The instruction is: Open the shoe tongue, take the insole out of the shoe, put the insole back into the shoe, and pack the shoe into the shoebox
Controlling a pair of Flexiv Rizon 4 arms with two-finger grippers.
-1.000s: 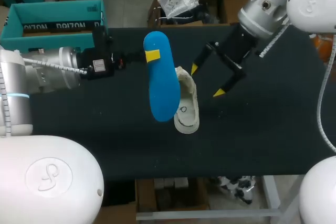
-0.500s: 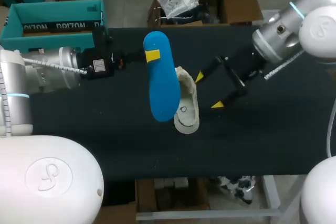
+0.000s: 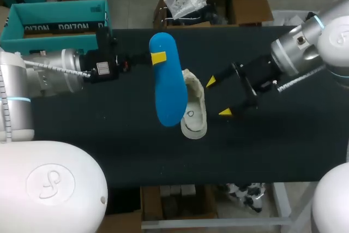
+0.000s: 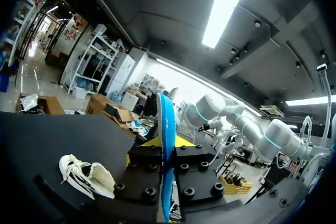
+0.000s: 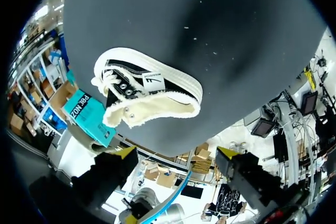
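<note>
While left tool (image 3: 157, 58) clamps blue insole (image 3: 168, 94) above shoe (image 3: 194, 115), right tool (image 3: 217, 97) splayed beside it, teal shoebox (image 3: 54, 6) open far left.

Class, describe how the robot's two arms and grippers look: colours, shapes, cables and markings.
The left arm and right arm are silver cylinders with rounded white joint shells bearing an embossed swirl mark, thin light-blue rings and white coiled cables. The left gripper and right gripper are black and blocky with bright yellow tips; the left one carries a small white label.
</note>
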